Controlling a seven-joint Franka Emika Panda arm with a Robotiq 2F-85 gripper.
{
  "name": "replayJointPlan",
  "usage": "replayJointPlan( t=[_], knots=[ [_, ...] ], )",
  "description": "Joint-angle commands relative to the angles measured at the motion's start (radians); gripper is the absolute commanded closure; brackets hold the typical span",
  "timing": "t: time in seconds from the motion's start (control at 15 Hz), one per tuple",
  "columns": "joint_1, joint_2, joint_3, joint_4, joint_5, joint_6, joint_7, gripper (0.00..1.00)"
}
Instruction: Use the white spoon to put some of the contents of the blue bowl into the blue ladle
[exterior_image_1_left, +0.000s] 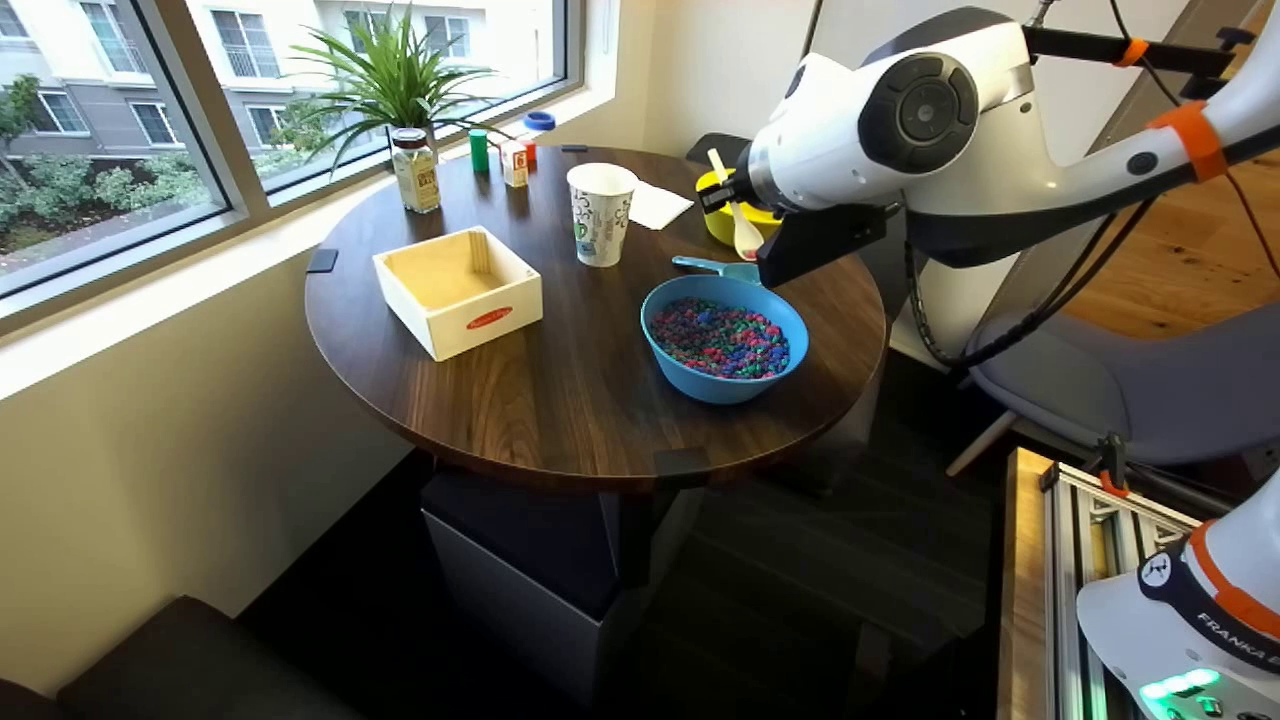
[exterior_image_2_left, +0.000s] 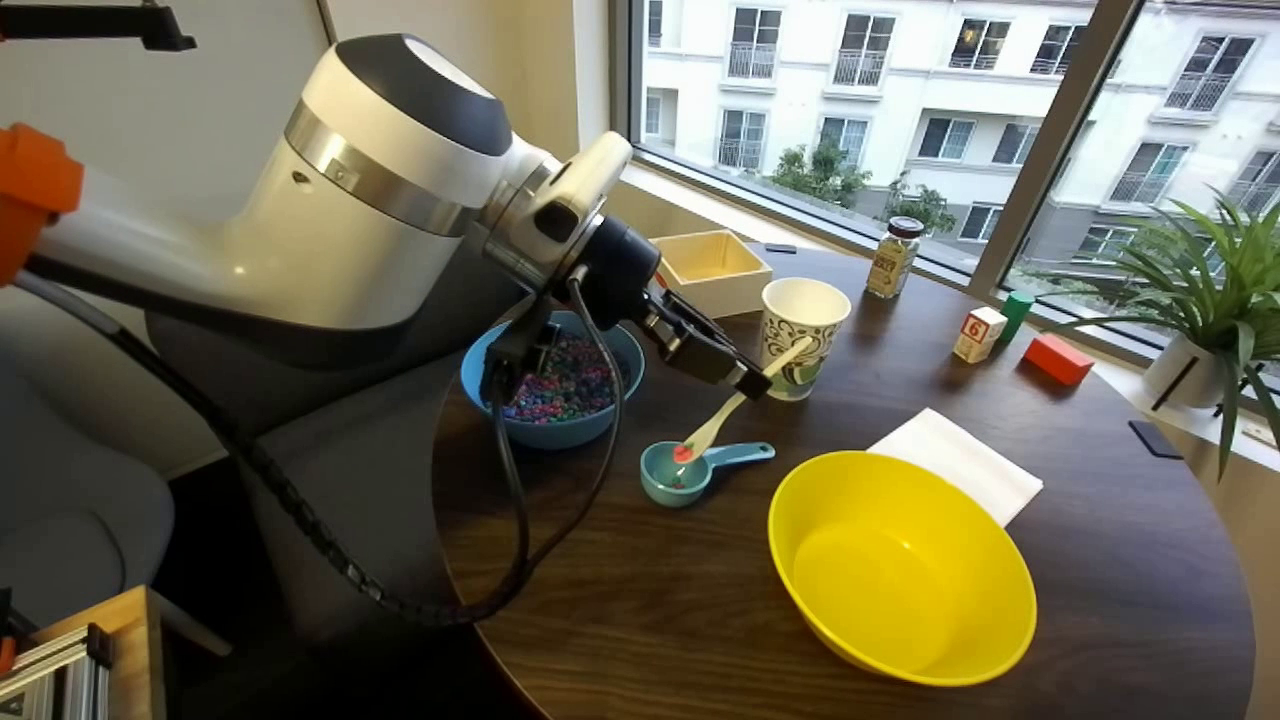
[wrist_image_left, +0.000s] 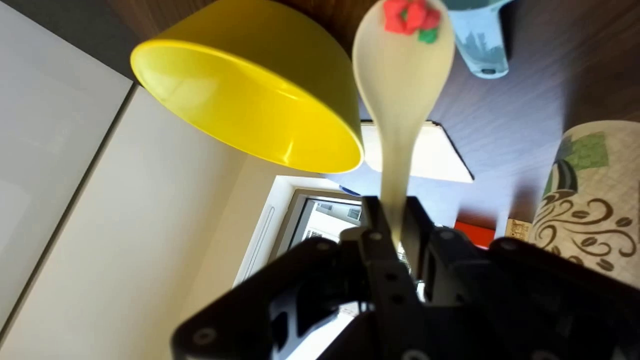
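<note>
The white spoon (wrist_image_left: 397, 85) is held by its handle in my gripper (wrist_image_left: 393, 210), which is shut on it. A few red and green pieces lie at the spoon's tip. In an exterior view, the spoon (exterior_image_2_left: 716, 422) slants down from the gripper (exterior_image_2_left: 758, 380), its tip over the blue ladle (exterior_image_2_left: 662, 488). A few small bits show inside the ladle, which sits on the table. The blue bowl (exterior_image_1_left: 712, 388) stands beside the ladle, holding a broad heap of multicoloured contents (exterior_image_1_left: 720, 338). Only the ladle's handle and part of its cup show in the wrist view.
A large yellow bowl (exterior_image_2_left: 905, 570) stands near the ladle, with a white napkin (exterior_image_2_left: 960, 462) behind it. A patterned paper cup (exterior_image_1_left: 600, 225), a wooden box (exterior_image_1_left: 460, 295) and a spice jar (exterior_image_1_left: 415, 172) also stand on the round table (exterior_image_1_left: 570, 420).
</note>
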Motion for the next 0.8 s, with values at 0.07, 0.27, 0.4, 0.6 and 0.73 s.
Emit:
replayJointPlan(
  t=[0.07,0.27,0.4,0.6,0.73],
  knots=[
    [0.024,-0.020,-0.003,-0.038,-0.074,-0.031,0.065,0.97],
    [0.031,-0.023,-0.001,-0.046,-0.125,-0.041,0.089,0.97],
    [0.036,-0.024,0.000,-0.050,-0.154,-0.053,0.102,0.97],
    [0.043,-0.025,0.003,-0.057,-0.179,-0.066,0.114,0.97],
    [0.048,-0.026,0.004,-0.062,-0.190,-0.066,0.120,0.97]
  ],
)
